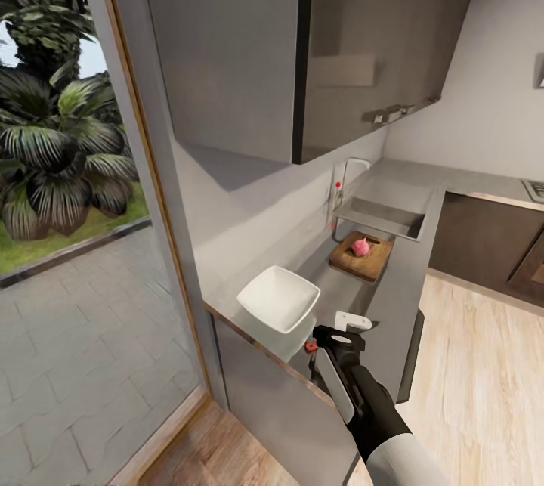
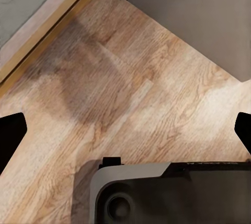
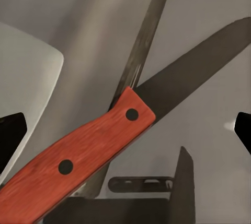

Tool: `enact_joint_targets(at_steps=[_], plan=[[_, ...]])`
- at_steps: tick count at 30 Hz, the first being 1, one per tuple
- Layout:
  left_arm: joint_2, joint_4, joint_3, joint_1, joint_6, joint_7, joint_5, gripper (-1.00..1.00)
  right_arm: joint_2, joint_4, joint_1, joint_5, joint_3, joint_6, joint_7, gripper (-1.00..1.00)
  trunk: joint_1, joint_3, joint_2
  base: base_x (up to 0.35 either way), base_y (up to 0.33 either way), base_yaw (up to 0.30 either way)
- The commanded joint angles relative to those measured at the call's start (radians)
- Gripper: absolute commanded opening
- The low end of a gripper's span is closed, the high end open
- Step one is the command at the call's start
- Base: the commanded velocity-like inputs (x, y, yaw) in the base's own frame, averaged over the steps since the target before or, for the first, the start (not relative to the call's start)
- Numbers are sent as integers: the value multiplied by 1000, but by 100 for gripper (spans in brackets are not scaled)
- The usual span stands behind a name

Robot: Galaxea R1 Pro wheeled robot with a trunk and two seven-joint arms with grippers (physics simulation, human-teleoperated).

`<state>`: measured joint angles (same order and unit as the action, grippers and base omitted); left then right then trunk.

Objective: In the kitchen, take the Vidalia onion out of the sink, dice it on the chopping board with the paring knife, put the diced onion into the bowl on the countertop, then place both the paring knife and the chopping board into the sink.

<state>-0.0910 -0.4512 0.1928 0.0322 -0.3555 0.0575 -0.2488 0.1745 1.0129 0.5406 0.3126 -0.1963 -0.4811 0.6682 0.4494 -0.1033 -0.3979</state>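
Right pincer (image 1: 330, 336) spread above paring knife (image 3: 104, 140) on worktop (image 1: 393, 274) beside bowl (image 1: 278, 297); blade pointing diagonally away from handle. Onion (image 1: 361, 246) on chopping board (image 1: 378, 263) near sink (image 1: 393, 225). Left pincer (image 2: 125, 130) spread over floor (image 2: 130, 88).

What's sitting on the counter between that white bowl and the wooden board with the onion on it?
Nothing: in the head view, only bare grey countertop lies between the bowl and the chopping board.

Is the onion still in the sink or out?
Out: the Vidalia onion sits whole on the chopping board, beside the sink.
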Motion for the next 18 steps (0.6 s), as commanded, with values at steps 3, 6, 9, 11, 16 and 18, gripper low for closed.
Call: enact_joint_targets(at_steps=[3,6,9,11,16,18], plan=[[-1,-1,6,0,-2,2,-11,100,0,1,1,6,-2,-4,8,100,1,-3,-2,0,0,0],[-1,-1,6,0,-2,2,-11,100,0,1,1,6,-2,-4,8,100,1,-3,-2,0,0,0],[-1,1,5,0,-2,1,-11,100,0,1,1,6,-2,-5,8,100,1,-3,-2,0,0,0],[-1,2,5,0,-2,2,-11,100,0,1,1,6,-2,-5,8,100,1,-3,-2,0,0,0],[-1,3,5,0,-2,2,-10,100,0,1,1,6,-2,-5,8,100,1,-3,-2,0,0,0],[-1,3,5,0,-1,2,-10,100,0,1,1,6,-2,-5,8,100,1,-3,-2,0,0,0]])
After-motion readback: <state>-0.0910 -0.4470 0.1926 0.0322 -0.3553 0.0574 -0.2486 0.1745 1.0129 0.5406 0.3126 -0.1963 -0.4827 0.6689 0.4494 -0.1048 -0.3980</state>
